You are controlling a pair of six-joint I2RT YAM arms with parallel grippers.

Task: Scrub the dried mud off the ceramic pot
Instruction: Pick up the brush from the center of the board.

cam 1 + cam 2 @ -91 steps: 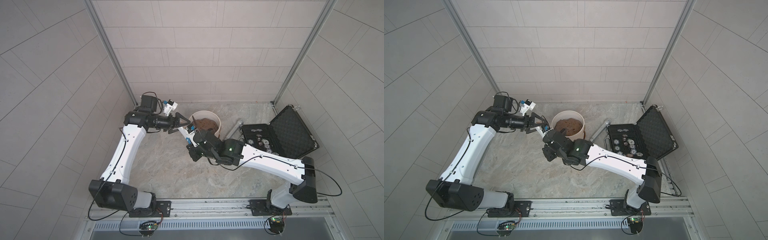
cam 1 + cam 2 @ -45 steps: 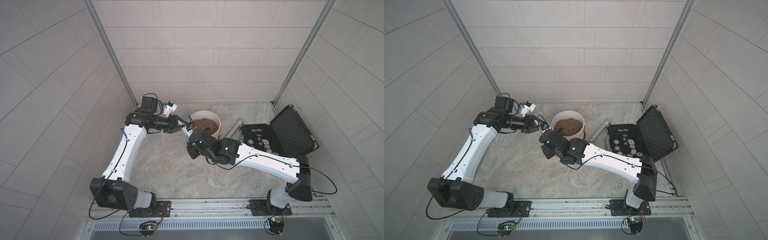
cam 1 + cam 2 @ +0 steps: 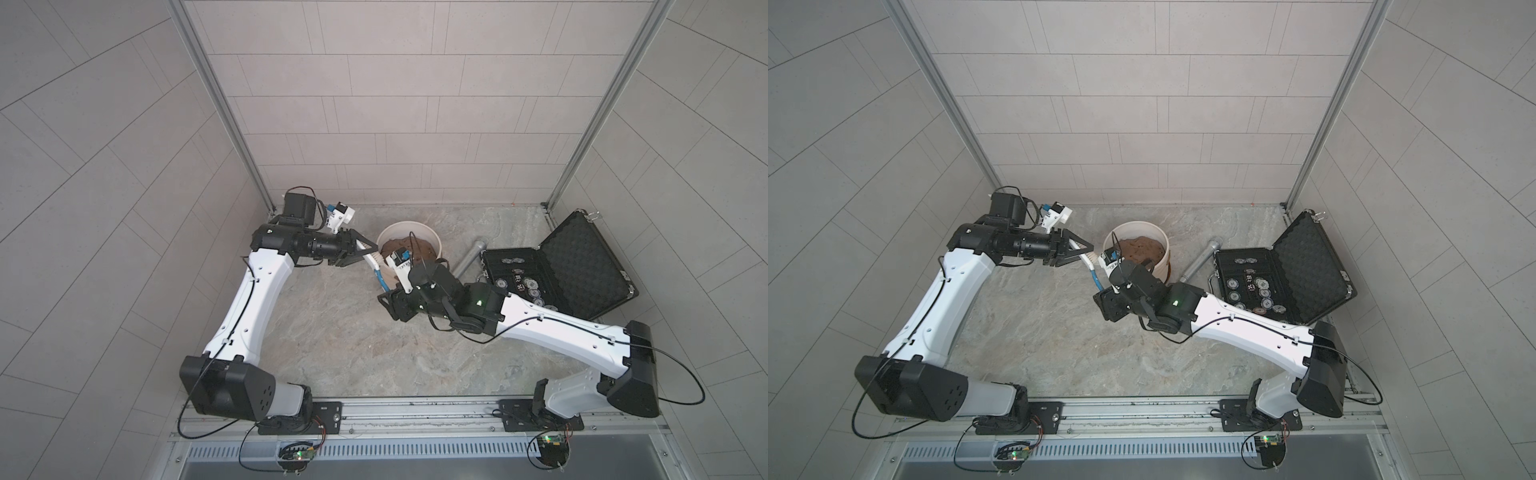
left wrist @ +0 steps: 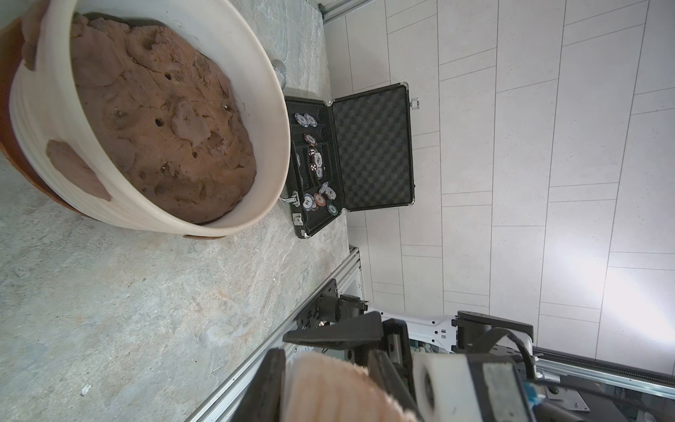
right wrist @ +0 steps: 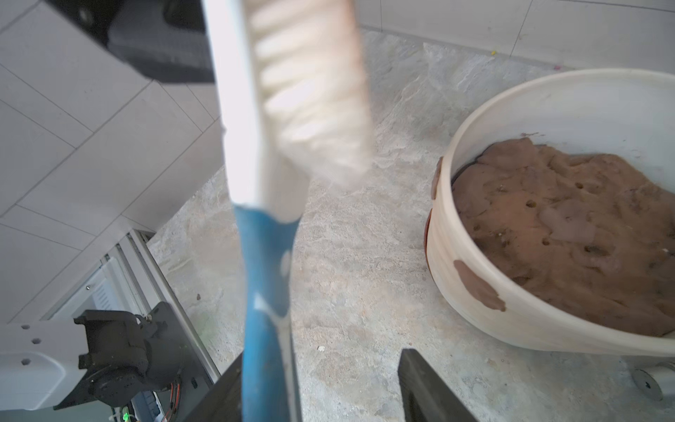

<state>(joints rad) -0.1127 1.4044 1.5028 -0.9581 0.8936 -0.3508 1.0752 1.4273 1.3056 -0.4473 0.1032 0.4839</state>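
Your right gripper (image 5: 321, 394) has let go of the brush (image 5: 266, 255) since a second ago, jaws spread. On the ceramic pot (image 3: 405, 227), standing upright, dried mud (image 5: 478, 288) patches spot the outer wall. Just beside the pot, left gripper (image 3: 368, 254) clamps the brush head.

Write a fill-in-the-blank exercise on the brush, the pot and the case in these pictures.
1. The brush has a ___ handle.
2. The left gripper has its jaws closed on the brush's ___ end, not its handle.
3. The dried mud sticks to the ceramic pot's ___ wall.
4. The black case of poker chips lies ___.

Missing words: blue; bristle; outer; open.
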